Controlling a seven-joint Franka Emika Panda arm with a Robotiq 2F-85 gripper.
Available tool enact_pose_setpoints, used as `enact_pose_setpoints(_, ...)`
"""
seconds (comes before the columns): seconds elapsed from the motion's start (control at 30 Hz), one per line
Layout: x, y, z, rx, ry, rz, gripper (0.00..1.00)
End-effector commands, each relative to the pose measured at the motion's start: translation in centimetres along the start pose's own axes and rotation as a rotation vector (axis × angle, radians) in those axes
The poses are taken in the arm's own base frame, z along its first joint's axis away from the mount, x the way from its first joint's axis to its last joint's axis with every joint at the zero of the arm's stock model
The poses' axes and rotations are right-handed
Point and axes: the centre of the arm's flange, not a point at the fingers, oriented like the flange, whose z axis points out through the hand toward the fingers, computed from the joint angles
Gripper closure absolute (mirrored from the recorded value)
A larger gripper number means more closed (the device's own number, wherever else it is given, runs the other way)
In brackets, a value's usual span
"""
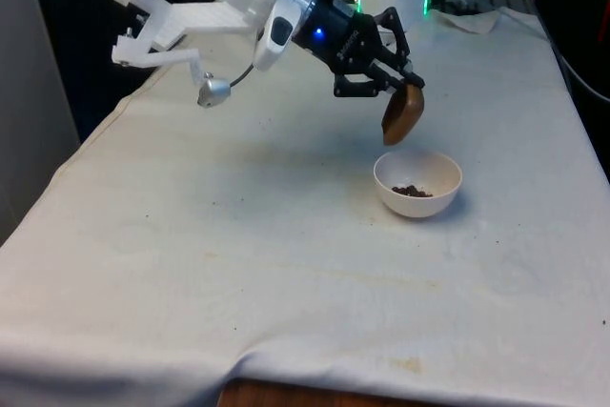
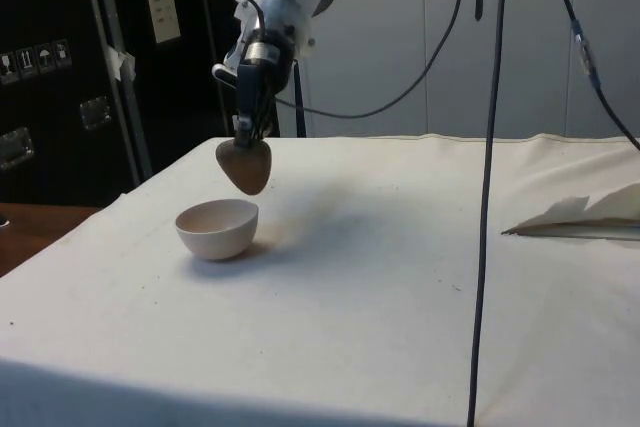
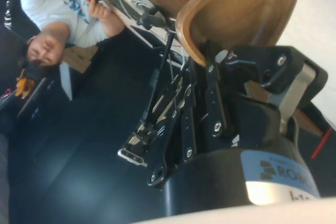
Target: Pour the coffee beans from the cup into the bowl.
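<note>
One brown wooden cup (image 1: 404, 112) pinched by gripper (image 1: 396, 83), tipped mouth-down just above white bowl (image 1: 417, 184). Coffee beans (image 1: 412, 192) lie inside bowl. Bowl rests on cloth-covered bench (image 1: 238, 235). Person (image 3: 58, 19) visible in wrist view.

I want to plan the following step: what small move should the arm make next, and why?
Probably tip the cup back upright. It hangs tilted in the gripper above the bowl, the beans already lie inside, and its visible inside looks empty in the wrist view.

Brown cup (image 1: 404, 113) tipped above white bowl (image 1: 417, 184)
Coffee beans (image 1: 412, 192) are seen lying in the bowl's bottom.
</note>
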Motion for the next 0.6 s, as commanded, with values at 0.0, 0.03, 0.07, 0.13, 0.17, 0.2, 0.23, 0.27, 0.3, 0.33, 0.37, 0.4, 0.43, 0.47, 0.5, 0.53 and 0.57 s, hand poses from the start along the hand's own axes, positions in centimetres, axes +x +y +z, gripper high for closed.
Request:
enact_pose_setpoints(0.0, 0.08, -0.06, -0.04, -0.025, -0.007, 0.005, 0.97)
enact_pose_setpoints(0.03, 0.07, -0.03, -0.02, -0.029, -0.01, 0.004, 0.97)
enact_pose_setpoints(0.07, 0.07, 0.0, -0.01, -0.035, -0.013, 0.003, 0.97)
enact_pose_setpoints(0.13, -0.01, 0.14, -0.05, -0.022, -0.01, -0.003, 0.97)
enact_pose_setpoints(0.17, 0.08, 0.03, -0.03, -0.044, -0.019, 0.001, 0.97)
enact_pose_setpoints(0.2, 0.08, 0.07, -0.05, -0.054, -0.025, -0.001, 0.97)
enact_pose_setpoints(0.23, 0.06, 0.12, -0.08, -0.059, -0.028, -0.002, 0.97)
enact_pose_setpoints(0.27, 0.06, 0.14, -0.07, -0.065, -0.03, -0.003, 0.97)
enact_pose_setpoints(0.3, 0.05, 0.17, -0.06, -0.069, -0.034, -0.003, 0.97)
enact_pose_setpoints(0.33, 0.09, 0.17, -0.07, -0.076, -0.036, -0.005, 0.97)
enact_pose_setpoints(0.37, 0.07, 0.22, -0.1, -0.081, -0.039, -0.006, 0.97)
enact_pose_setpoints(0.4, 0.06, 0.23, -0.08, -0.085, -0.043, -0.008, 0.97)
enact_pose_setpoints(0.43, 0.05, 0.29, -0.12, -0.091, -0.045, -0.007, 0.97)
enact_pose_setpoints(0.47, -0.02, 0.42, -0.14, -0.076, -0.041, -0.013, 0.97)
enact_pose_setpoints(0.5, 0.04, 0.32, -0.11, -0.097, -0.049, -0.009, 0.97)
enact_pose_setpoints(0.53, 0.05, 0.37, -0.15, -0.109, -0.055, -0.011, 0.97)
enact_pose_setpoints(0.57, 0.05, 0.38, -0.13, -0.114, -0.058, -0.012, 0.97)
